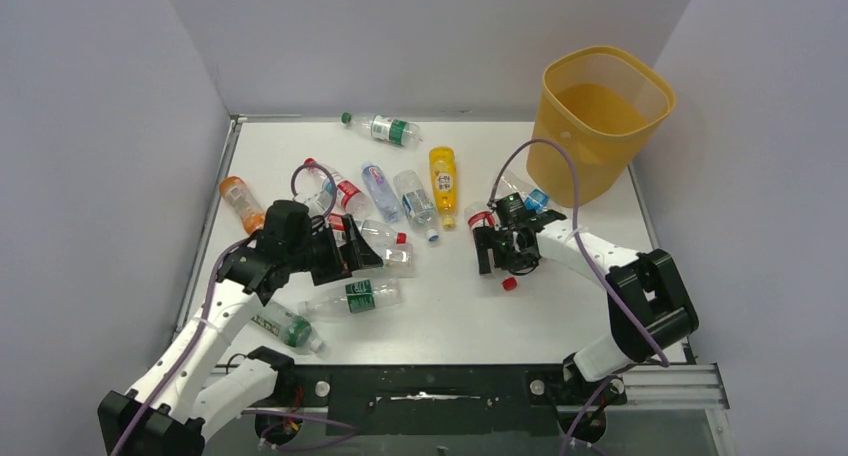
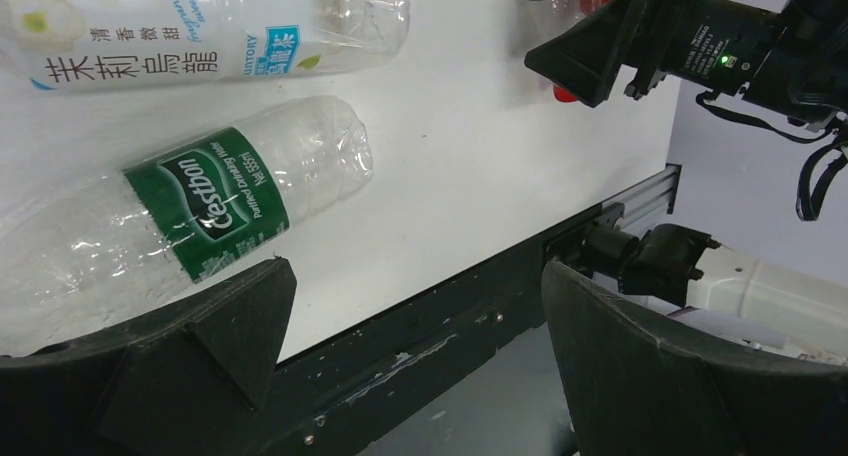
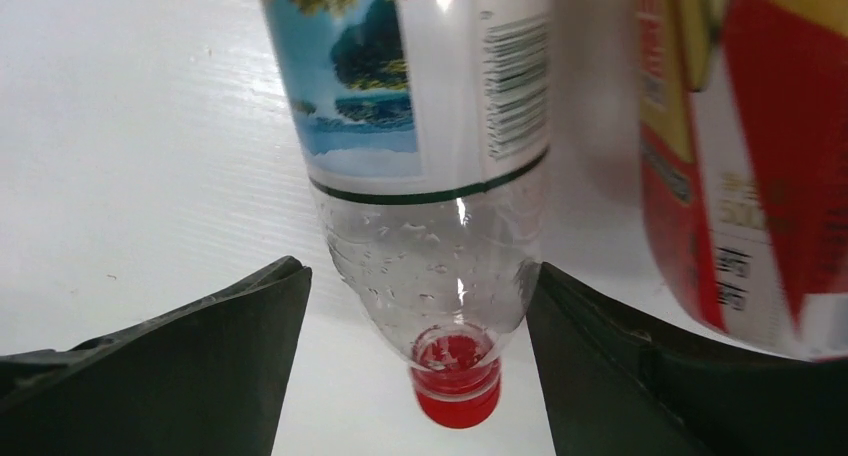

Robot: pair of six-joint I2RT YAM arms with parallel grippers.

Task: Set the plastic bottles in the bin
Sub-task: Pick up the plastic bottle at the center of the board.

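The yellow-orange bin (image 1: pixel 600 116) stands at the table's far right corner. Several plastic bottles lie across the table, among them a yellow one (image 1: pixel 443 176) and an orange one (image 1: pixel 241 201). My right gripper (image 1: pixel 503 259) is open and straddles the neck end of a clear bottle (image 3: pixel 440 226) with a red cap (image 1: pixel 509 284). The right finger sits next to its shoulder and the left finger stands apart from it. My left gripper (image 1: pixel 362 259) is open and empty, above a green-labelled clear bottle (image 2: pixel 200 206), which also shows in the top view (image 1: pixel 352 297).
A red-and-yellow labelled bottle (image 3: pixel 740 156) lies just right of the straddled one. A white-labelled tea bottle (image 2: pixel 200 36) lies beyond the green-labelled one. Another bottle (image 1: pixel 285 326) lies by the left arm. Grey walls enclose the table, and a black rail (image 1: pixel 450 386) runs along its near edge.
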